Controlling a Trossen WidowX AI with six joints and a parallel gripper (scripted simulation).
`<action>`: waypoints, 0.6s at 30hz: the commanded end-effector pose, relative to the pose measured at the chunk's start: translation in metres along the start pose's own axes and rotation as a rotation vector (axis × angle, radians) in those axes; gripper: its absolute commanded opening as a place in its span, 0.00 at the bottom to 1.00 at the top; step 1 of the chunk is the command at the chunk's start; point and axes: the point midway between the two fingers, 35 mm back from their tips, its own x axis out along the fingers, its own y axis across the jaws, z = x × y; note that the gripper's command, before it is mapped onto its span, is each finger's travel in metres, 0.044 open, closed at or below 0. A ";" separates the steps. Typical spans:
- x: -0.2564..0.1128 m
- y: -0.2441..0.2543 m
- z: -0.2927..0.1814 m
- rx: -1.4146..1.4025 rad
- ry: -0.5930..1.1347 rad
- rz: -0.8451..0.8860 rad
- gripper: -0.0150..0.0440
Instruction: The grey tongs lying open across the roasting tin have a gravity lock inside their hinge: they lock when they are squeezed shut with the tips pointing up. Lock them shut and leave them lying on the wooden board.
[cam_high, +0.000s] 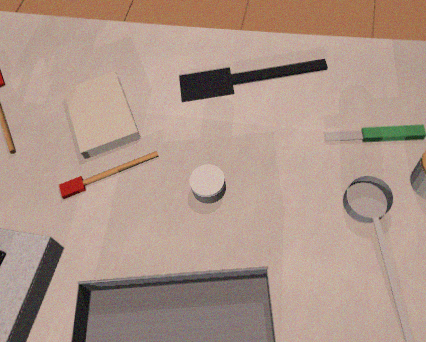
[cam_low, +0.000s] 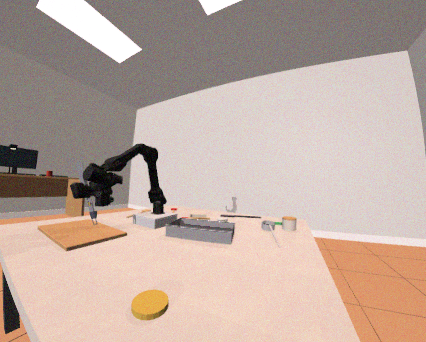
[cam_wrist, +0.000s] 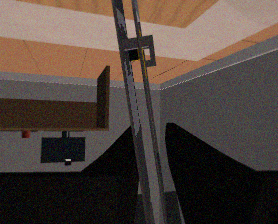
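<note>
The grey tongs (cam_low: 93, 215) (cam_wrist: 133, 100) are held steeply over the wooden board (cam_low: 82, 235) (cam_wrist: 175, 12), their lower end close above its back part. Their two arms run close together and almost parallel in the wrist view, with a narrow gap and a small bracket with yellow beside it. Whether the lock is engaged, and which end is the tips, I cannot tell. My gripper (cam_low: 86, 190) (cam_wrist: 152, 130) is shut on the tongs. The roasting tin (cam_high: 175, 276) (cam_low: 200, 237) has no tongs across it in the exterior view.
The arm's grey base block (cam_low: 155, 220) stands between board and tin. A white round pot (cam_high: 207, 181), red-headed brush (cam_high: 72, 187), black spatula (cam_high: 206, 85), green-handled knife (cam_high: 393, 133) and sieve (cam_high: 388, 270) lie behind or beside the tin. A yellow disc (cam_low: 150, 303) lies in front.
</note>
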 end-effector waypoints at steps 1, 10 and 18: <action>0.010 0.000 -0.002 0.009 -0.089 0.015 0.00; 0.024 -0.002 0.007 0.006 -0.306 0.031 0.00; 0.035 -0.001 0.015 -0.030 -0.546 0.041 0.00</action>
